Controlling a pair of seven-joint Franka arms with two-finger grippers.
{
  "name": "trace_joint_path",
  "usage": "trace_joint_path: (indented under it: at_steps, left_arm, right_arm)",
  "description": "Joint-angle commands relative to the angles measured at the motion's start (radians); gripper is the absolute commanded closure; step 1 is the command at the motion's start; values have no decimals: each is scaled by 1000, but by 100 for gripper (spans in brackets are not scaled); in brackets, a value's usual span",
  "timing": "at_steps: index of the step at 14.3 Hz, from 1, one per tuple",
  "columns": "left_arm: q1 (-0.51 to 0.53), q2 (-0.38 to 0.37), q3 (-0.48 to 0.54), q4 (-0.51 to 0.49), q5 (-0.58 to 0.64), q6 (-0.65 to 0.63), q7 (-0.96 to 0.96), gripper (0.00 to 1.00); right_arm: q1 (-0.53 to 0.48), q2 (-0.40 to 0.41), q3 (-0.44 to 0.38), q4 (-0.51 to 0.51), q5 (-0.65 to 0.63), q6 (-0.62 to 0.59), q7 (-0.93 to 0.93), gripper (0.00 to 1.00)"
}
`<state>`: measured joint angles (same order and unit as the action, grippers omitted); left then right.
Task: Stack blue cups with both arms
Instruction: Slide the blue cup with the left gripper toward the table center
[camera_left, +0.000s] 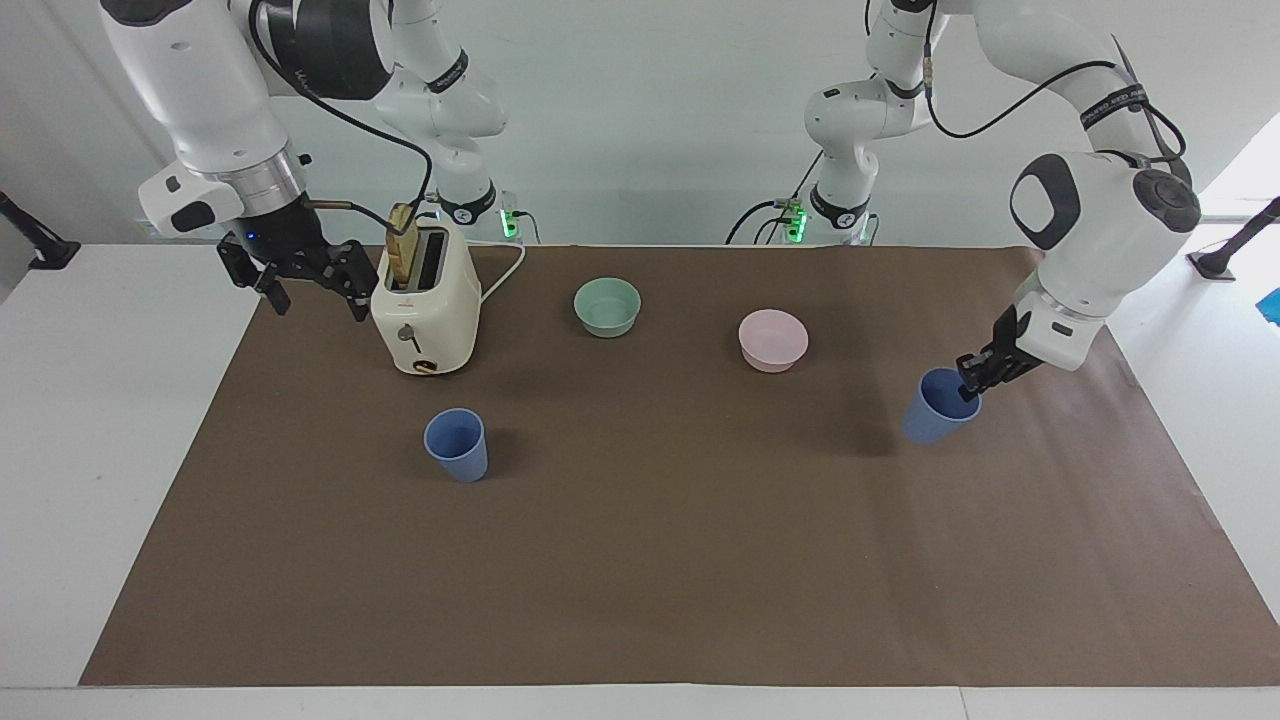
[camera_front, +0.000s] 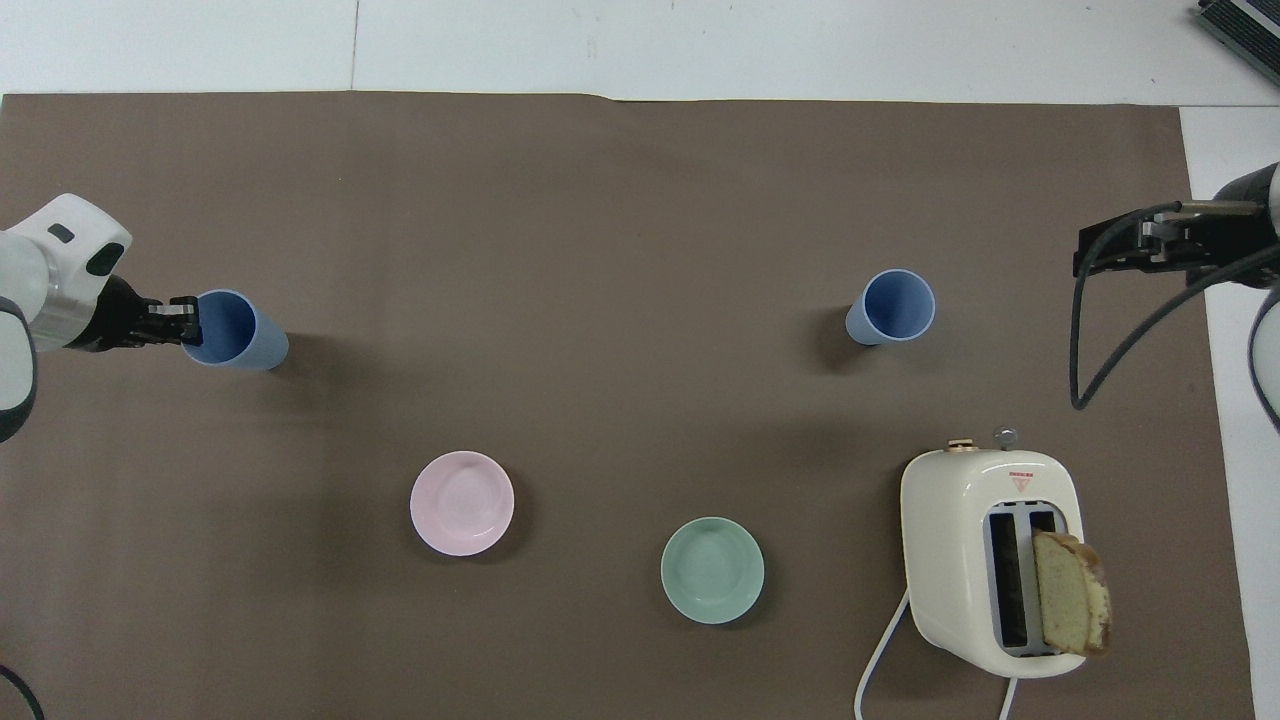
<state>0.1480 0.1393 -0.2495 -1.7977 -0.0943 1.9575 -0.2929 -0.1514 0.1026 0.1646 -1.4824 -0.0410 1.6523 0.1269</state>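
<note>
- One blue cup (camera_left: 937, 405) was held at its rim by the left gripper (camera_left: 968, 383) and seemed lifted clear of the bench (camera_left: 640, 560), tilted, over the left arm's end of the brown mat; the shadow set apart from its base suggested this.
- The fingers were seen pinching the rim, one inside the mouth and one outside the wall.
- The other blue cup (camera_left: 457, 444) was left standing upright with its mouth open, toward the right arm's end, farther from the robots than the toaster (camera_left: 425, 305).
- The right gripper (camera_left: 312, 281) was held in the air beside the toaster, its fingers spread and nothing between them — that arm was judged to be waiting.
- A pink bowl (camera_left: 773, 339) and a mint-green bowl (camera_left: 607, 306) lay between the two cups and nearer to the robots, untouched.
- The stack was judged not yet begun: the carried cup was well apart from the standing one.
- Risks from here were judged as follows:
  - a grip on the rim alone might let the tilted cup swing or slip out during the carry;
  - a tilted arrival might catch the standing cup's rim and knock it over;
  - a low path might brush the pink bowl — a small lift would be called for.
</note>
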Motion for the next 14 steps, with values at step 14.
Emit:
trace_joint_path:
  at_steps: [14]
  left_arm:
    - [-390, 158, -28, -2, 11, 268, -437, 100]
  right_arm:
    - [-14, -14, 6, -12, 23, 1, -29, 0]
